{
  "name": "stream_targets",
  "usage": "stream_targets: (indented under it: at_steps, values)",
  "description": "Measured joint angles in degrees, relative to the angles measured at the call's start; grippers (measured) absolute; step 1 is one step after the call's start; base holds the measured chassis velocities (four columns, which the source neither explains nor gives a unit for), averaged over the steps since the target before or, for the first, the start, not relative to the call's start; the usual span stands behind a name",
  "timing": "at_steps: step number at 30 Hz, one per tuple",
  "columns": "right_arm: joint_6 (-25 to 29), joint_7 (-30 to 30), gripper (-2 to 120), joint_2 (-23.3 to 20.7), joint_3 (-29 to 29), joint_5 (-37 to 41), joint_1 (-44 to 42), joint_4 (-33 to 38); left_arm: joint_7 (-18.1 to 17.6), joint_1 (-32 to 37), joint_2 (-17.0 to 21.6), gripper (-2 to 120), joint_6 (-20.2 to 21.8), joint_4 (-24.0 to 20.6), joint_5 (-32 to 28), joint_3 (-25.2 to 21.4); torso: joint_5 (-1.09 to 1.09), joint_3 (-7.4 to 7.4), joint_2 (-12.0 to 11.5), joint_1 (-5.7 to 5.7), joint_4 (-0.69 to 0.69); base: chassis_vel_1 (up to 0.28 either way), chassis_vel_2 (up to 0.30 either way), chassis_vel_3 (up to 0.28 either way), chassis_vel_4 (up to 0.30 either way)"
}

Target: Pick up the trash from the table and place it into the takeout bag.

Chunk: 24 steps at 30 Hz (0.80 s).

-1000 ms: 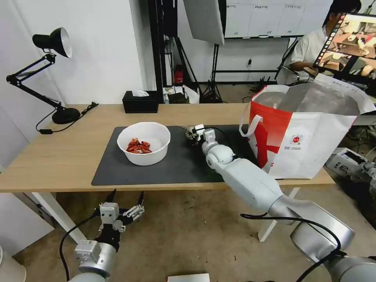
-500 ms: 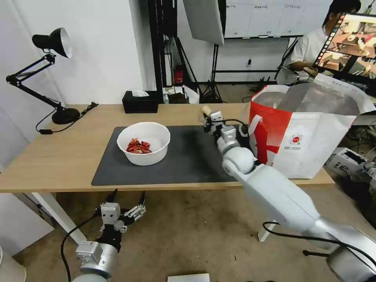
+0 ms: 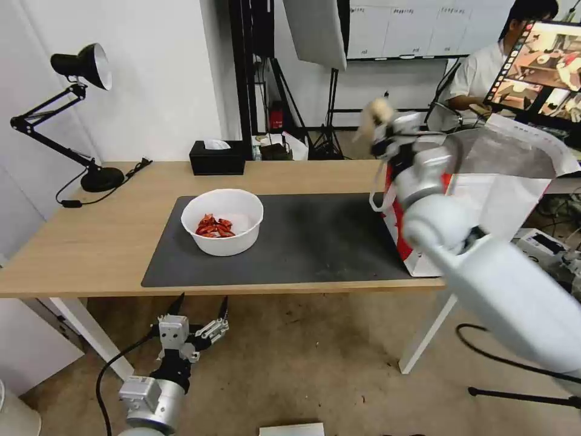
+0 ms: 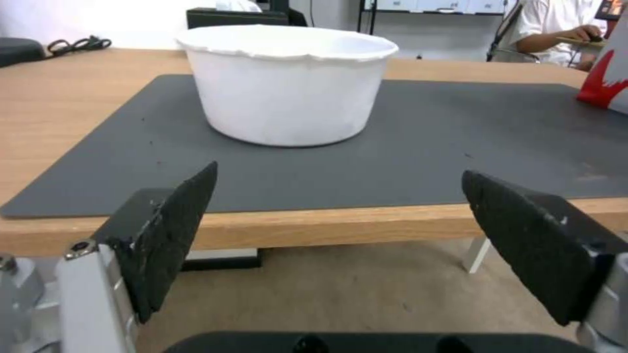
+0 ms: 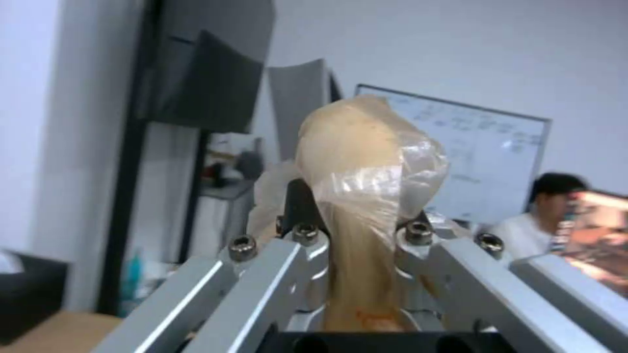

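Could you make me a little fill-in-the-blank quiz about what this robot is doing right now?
1. The right gripper is shut on a tan lump wrapped in clear ____.
2. It holds the lump up beside the rim of the takeout ____.
3. The white bowl on the dark grey mat contains ____ scraps.
4. The left gripper is held in front of the table edge with its fingers ____.

Missing words: plastic; bag; red; open

We saw the right gripper (image 3: 382, 128) and its tan lump (image 3: 376, 112) only as a motion-blurred smear in the head view. The right arm (image 3: 484, 266) hid the front of the takeout bag (image 3: 514, 181). In the right wrist view, the fingers (image 5: 262, 274) covered the lump's (image 5: 366, 166) lower part, and the background was out of focus.
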Motion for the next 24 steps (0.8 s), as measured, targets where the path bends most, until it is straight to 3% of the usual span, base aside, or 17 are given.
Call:
stream_targets:
  at_steps: [5,14,17,22,24]
  values:
    - [-1.43,-0.04,7,-2.71,3.96,0.69,-1.92,-0.63,0.02,-0.44,0.11,100,0.42,-0.55,0.21,0.62,0.0,0.0,0.0,0.0,0.0,0.0,0.0,0.0,0.0]
    - [-3.53,1.72,7,-3.21,6.76,2.94,-6.09,0.07,0.07,-0.41,0.11,100,0.54,-0.59,0.48,1.39,0.0,0.0,0.0,0.0,0.0,0.0,0.0,0.0,0.0]
    - [-4.06,2.03,23,-3.08,7.22,3.57,-6.83,0.48,0.09,-0.31,0.16,100,0.55,-0.78,0.49,1.44,0.0,0.01,0.0,0.0,0.01,0.0,0.0,0.0,0.0]
    - [-4.42,2.43,34,-3.08,7.34,3.68,-6.98,0.66,0.1,-0.26,0.21,100,0.56,-0.91,0.49,1.47,-0.02,0.0,0.0,0.0,0.01,0.0,0.0,0.0,0.0]
    - [-4.67,2.65,46,-3.13,7.5,3.81,-7.33,0.93,0.11,-0.26,0.2,100,0.57,-0.94,0.49,1.63,-0.02,0.0,0.0,0.0,0.01,0.0,0.0,0.0,0.0]
